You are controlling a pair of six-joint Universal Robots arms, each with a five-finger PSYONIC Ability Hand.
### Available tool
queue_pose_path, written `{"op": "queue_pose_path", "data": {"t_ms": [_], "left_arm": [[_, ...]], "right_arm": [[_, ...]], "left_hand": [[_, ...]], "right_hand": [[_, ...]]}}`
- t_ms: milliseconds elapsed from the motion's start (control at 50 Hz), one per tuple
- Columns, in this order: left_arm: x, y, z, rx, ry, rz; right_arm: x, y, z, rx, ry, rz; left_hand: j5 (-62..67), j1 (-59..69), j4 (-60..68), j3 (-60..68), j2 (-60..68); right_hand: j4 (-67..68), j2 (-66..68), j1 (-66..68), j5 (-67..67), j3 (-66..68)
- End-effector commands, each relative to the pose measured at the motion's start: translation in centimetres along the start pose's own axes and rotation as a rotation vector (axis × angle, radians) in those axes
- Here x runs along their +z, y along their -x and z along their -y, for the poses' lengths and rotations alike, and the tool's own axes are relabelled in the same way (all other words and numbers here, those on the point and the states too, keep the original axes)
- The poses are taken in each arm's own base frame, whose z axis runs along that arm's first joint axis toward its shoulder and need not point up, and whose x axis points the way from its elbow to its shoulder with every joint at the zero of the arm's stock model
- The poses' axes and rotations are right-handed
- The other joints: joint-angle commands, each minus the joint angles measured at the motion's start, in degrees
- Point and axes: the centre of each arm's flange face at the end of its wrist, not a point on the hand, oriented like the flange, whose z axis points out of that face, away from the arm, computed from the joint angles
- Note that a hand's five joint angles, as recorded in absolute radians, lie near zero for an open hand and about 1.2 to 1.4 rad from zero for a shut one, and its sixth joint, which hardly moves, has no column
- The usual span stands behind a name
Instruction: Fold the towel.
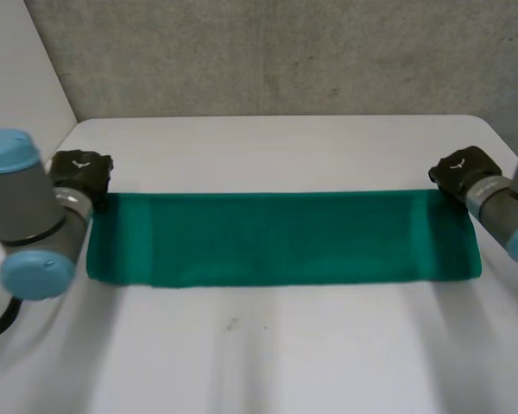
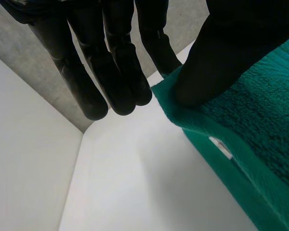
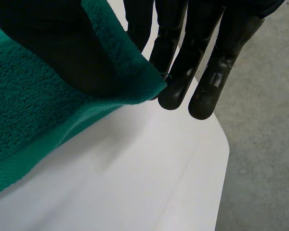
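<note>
Left hand (image 1: 80,172) pinches the far left corner of the green towel (image 1: 276,237) between thumb and fingers, and the right hand (image 1: 459,171) pinches the towel's far right corner likewise. The towel lies as a long strip across the white counter (image 1: 268,354). It looks already doubled lengthwise, with the crosswise folds probably left.

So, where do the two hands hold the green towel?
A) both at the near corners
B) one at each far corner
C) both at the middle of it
B: the left hand pinches the far left corner of the towel, the right hand its far right corner.
</note>
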Motion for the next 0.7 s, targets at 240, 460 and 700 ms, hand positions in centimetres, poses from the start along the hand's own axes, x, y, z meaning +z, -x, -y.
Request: {"op": "queue_pose_path", "data": {"t_ms": [240, 460, 700], "left_arm": [[4.3, -3.8, -0.4, -0.004, -0.161, 0.009], [0.5, -4.1, 1.0, -0.004, -0.164, -0.031], [-3.8, -2.9, 1.3, -0.008, -0.144, -0.043]], "right_arm": [[5.4, 0.6, 1.3, 0.075, -0.116, -0.148], [0.8, -1.9, 3.2, 0.214, -0.118, -0.167], [-5.9, 1.7, 1.0, 0.281, -0.035, 0.076]], "left_hand": [[-54.20, -52.41, -56.80, -56.65, -56.84], [-55.06, -53.27, -57.66, -57.51, -57.70], [-55.23, -53.44, -57.83, -57.68, -57.87]], "right_hand": [[-58.33, -57.50, -46.27, -56.67, -57.57], [-58.33, -57.50, -46.27, -56.67, -57.57], [-52.05, -51.23, -40.00, -50.39, -51.30]]}}
